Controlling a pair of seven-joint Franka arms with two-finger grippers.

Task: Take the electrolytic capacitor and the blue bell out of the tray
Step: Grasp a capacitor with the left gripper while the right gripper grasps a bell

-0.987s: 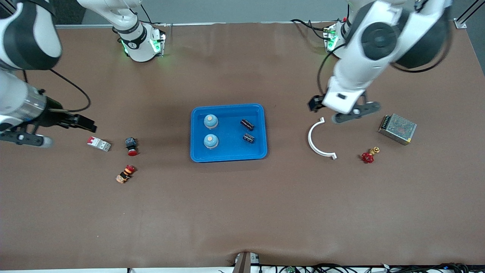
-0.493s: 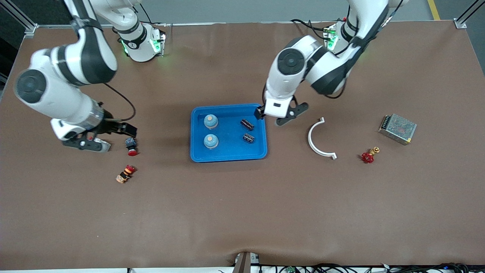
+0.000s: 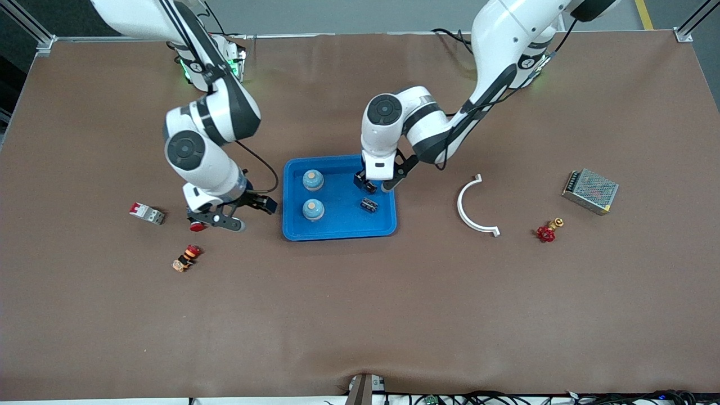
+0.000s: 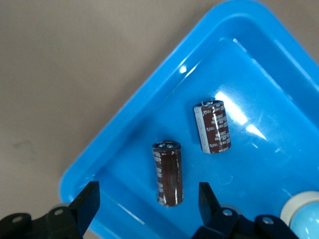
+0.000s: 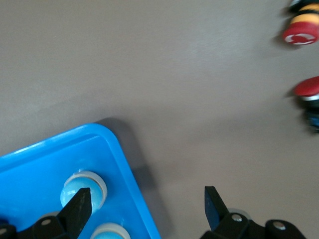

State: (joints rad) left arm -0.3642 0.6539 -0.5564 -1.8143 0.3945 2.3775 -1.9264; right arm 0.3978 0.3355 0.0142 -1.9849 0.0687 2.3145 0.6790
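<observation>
A blue tray (image 3: pixel 337 233) sits mid-table. In it stand two light blue bells (image 3: pixel 313 180) (image 3: pixel 313 209), and a dark capacitor (image 3: pixel 368 205) lies at the end toward the left arm. My left gripper (image 3: pixel 372 183) hangs open over that end and hides a second capacitor in the front view. In the left wrist view, my left gripper (image 4: pixel 148 204) has the nearer capacitor's (image 4: pixel 168 173) end between its fingers, untouched, with the other capacitor (image 4: pixel 214 126) beside it. My right gripper (image 3: pixel 247 215) is open by the tray's other end. In the right wrist view, my right gripper (image 5: pixel 147 204) straddles the rim (image 5: pixel 119 159) near a bell (image 5: pixel 82 186).
Toward the right arm's end lie a red and white breaker (image 3: pixel 147 214), a red push button (image 3: pixel 196 226) and an orange and red button (image 3: pixel 187 257). Toward the left arm's end lie a white curved bracket (image 3: pixel 471 209), a red valve (image 3: pixel 545 232) and a metal mesh box (image 3: pixel 590 191).
Both arms have swung in from the table's ends to the tray. The left gripper now hangs over the capacitors, and the right gripper is at the rim by the bells.
</observation>
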